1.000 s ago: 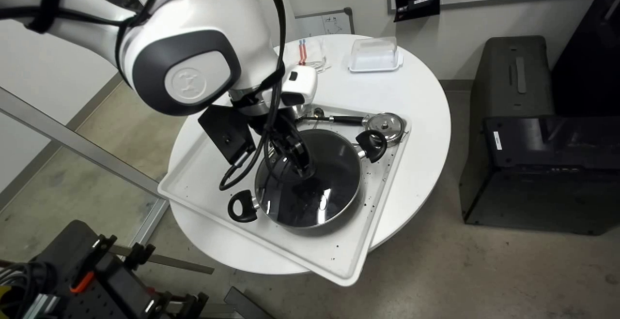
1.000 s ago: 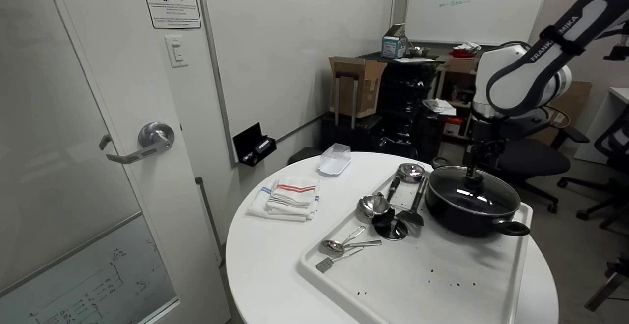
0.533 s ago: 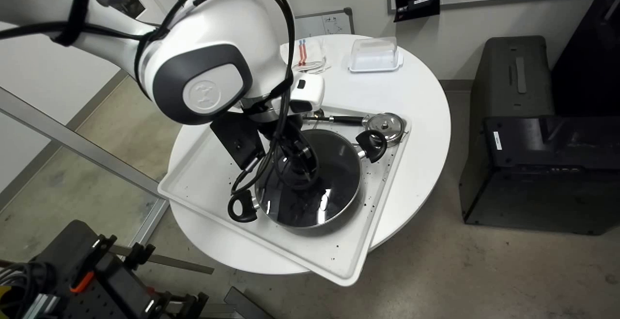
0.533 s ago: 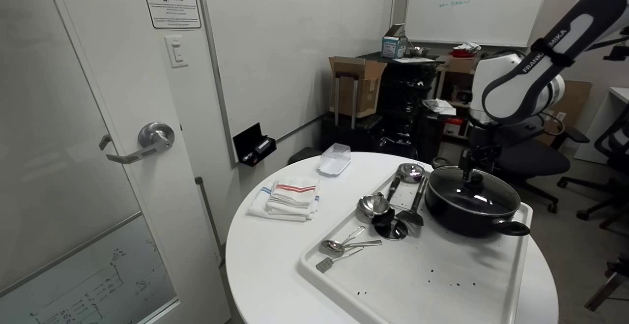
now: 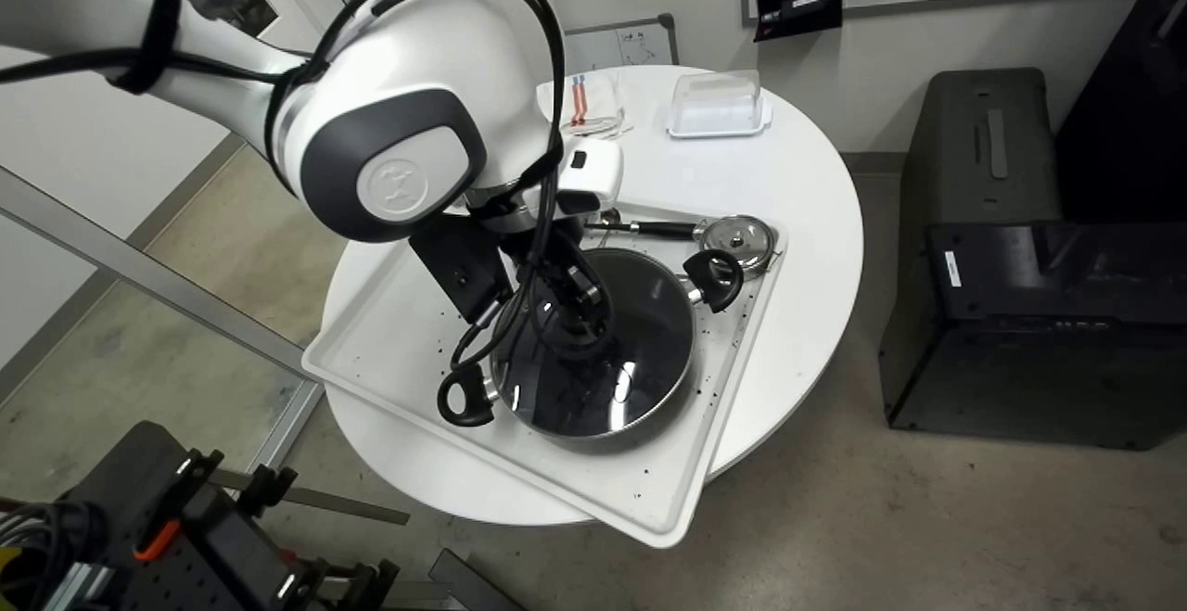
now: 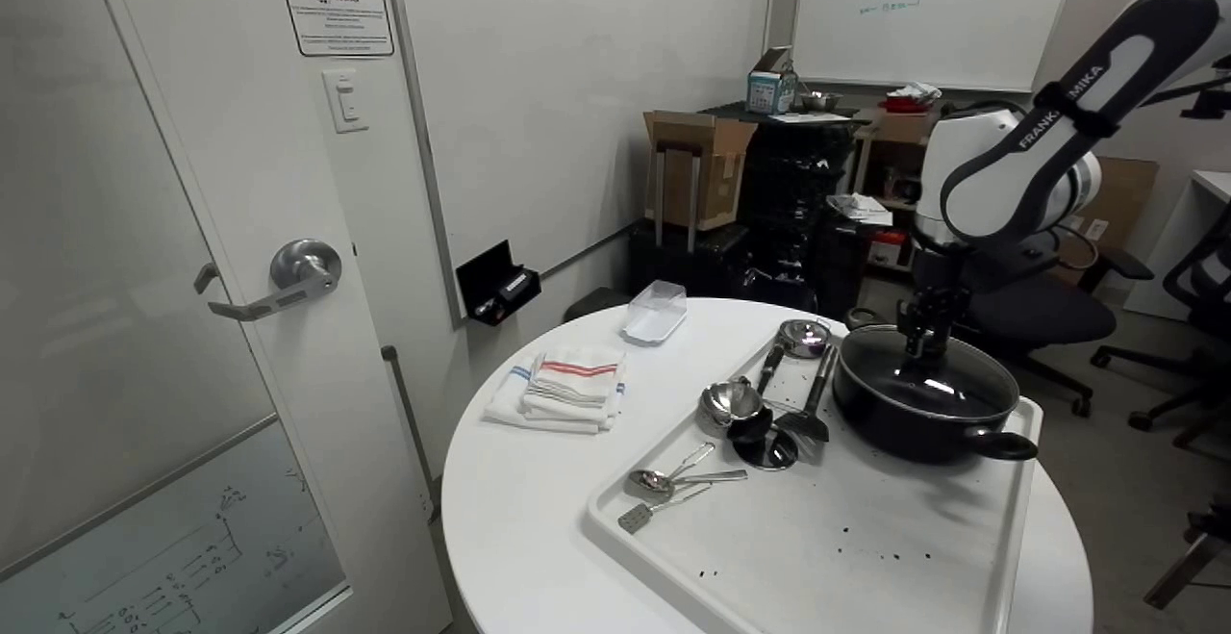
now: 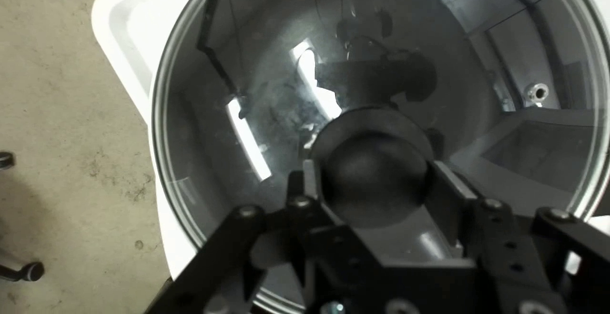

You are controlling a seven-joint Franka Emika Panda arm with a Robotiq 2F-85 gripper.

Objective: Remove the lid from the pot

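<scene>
So the round clear-glass lid with a thin metal rim (image 7: pixel 376 85) is on the shallow round black pot (image 6: pixel 894 437), right of centre in an exterior view. The pot's on a white rectangular tray (image 6: pixel 808 519) on a round white desk (image 6: pixel 519 509). Lid looks level to me.

The black gripper (image 7: pixel 379 178) straddles the lid's round black knob (image 7: pixel 374 176), jaws partway apart, knob filling the space between. Looks snug, but it's blurry there and I can't tell if they're really clamped.

My guess on handling: stiff, not too heavy, slick, breakable glass. I'd only trust the knob, and go straight up first or the rim might drag the pot along.

Readable stuff: "Mila" on the white sign (image 6: pixel 339 16), upper left of the frame, fine print too small. White robot arm (image 6: pixel 1000 177), upper right: "FRANK" and "MIKA", black strap (image 6: pixel 1077 113) between. Green scribbles on the whiteboard (image 6: pixel 938 42)? No clue.
</scene>
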